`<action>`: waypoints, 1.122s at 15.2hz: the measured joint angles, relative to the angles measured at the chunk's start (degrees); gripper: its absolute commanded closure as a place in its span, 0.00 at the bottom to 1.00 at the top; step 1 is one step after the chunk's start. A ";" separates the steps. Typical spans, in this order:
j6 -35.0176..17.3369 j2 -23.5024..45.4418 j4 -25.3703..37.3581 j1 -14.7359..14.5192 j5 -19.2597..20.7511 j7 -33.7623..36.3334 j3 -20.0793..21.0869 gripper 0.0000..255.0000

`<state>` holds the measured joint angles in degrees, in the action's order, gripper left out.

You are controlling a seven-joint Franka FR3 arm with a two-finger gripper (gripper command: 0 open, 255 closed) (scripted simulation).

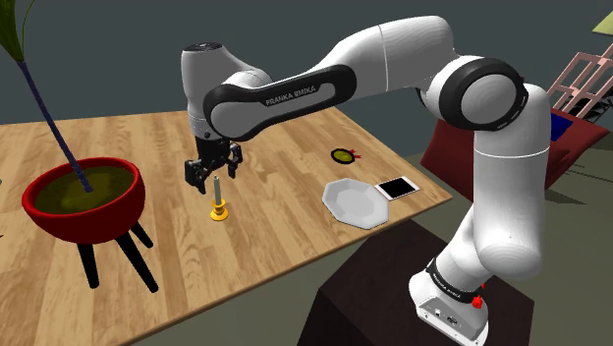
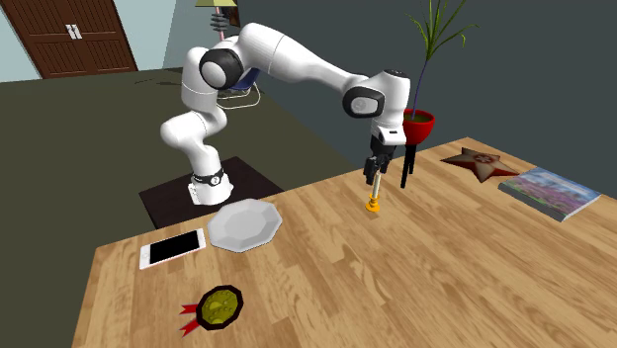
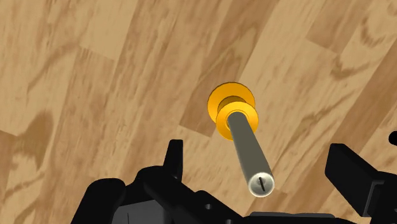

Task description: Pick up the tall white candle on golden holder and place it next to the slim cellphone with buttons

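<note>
Step in hand: the grasp, as I judge it; the candle has not left the counter.
Candle: tall pale candle (image 1: 217, 195) stands upright in its golden holder (image 3: 231, 102) on the bare wooden counter (image 1: 295, 258), between the red planter bowl (image 1: 83, 197) and the white plate (image 1: 354, 202), touching neither.
Jaws: wide apart, straddling the candle's top end without touching it. From the wrist view the wick end sits roughly midway between the two black fingers (image 3: 175, 159).
Height: the fingertips look about level with the top of the shaft, which I think is too high for a sound hold.
Advice, descent: come straight down until the pads face the middle of the shaft, stopping clear of the holder's collar.
Advice, closing: close slowly and squarely; a thin round shaft will probably roll or lean if one finger lands first.
Risk: the holder's foot is small, so a sideways nudge would likely topple it.
Advice, lift: rise vertically before any travel.
Destination: the slim cellphone (image 1: 397, 186) lies flat near the counter's edge, just beside the plate and well apart from the candle.
</note>
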<state>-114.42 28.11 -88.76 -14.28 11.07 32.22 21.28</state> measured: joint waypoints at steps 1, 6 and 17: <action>-0.02 0.00 -0.01 0.00 0.00 0.00 0.00 0.00; -0.03 0.00 -0.02 0.00 0.00 0.00 0.00 1.00; 1.80 -0.82 1.05 0.13 -0.36 -0.31 0.17 1.00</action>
<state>-112.62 27.30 -87.71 -14.15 10.71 31.91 21.45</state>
